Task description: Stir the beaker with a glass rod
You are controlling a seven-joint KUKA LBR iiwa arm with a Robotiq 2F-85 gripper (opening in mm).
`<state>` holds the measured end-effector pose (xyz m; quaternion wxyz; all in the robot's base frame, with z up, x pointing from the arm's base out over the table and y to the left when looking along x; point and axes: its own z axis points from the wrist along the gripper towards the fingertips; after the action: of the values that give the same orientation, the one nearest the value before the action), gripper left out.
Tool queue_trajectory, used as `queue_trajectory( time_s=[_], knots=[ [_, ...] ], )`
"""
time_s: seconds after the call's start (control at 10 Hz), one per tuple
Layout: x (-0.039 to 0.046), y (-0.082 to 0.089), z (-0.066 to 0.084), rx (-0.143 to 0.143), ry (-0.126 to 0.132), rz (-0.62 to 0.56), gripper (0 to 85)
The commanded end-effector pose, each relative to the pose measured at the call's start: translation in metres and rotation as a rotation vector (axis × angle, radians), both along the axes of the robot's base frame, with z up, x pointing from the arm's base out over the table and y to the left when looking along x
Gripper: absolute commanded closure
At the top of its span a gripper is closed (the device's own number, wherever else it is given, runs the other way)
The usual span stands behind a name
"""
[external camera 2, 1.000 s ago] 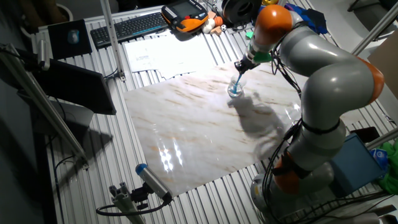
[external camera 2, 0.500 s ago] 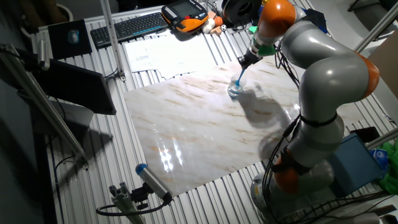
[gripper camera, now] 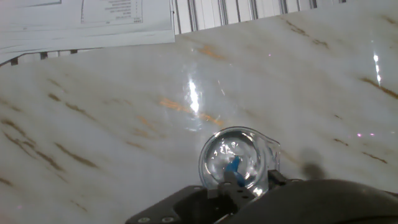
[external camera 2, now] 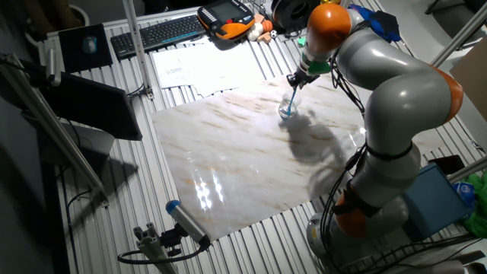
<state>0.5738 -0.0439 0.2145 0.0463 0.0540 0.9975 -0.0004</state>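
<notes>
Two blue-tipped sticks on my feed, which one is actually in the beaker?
The thin glass rod, held by the gripper, reaches down into the beaker. The thick grey cylinder with a blue tip lies at the slab's near edge.

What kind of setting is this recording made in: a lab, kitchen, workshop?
Most likely a robotics lab bench. A ribbed aluminium table carries a marble-look board, with a keyboard, an orange teach pendant and printed papers at the back.
</notes>
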Motion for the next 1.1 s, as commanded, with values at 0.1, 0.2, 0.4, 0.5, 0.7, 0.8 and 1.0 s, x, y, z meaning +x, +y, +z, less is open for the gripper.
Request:
queue_trajectory(
  time_s=[0.1,0.2,0.4,0.5,0.7,0.8,1.0],
  knots=[
    [0.0040,-0.003,0.008,0.012,0.026,0.000,34.0],
    [0.0045,-0.004,0.014,0.017,0.037,-0.008,34.0],
    [0.0036,0.001,0.016,0.029,0.039,-0.035,34.0],
    [0.0046,0.003,0.014,0.028,0.036,-0.030,51.0],
    [0.0056,0.008,0.015,0.052,0.035,0.018,85.0],
    [0.0047,0.010,0.015,0.051,0.045,0.058,85.0],
    [0.0026,0.011,0.014,0.046,0.027,0.122,85.0]
  ],
)
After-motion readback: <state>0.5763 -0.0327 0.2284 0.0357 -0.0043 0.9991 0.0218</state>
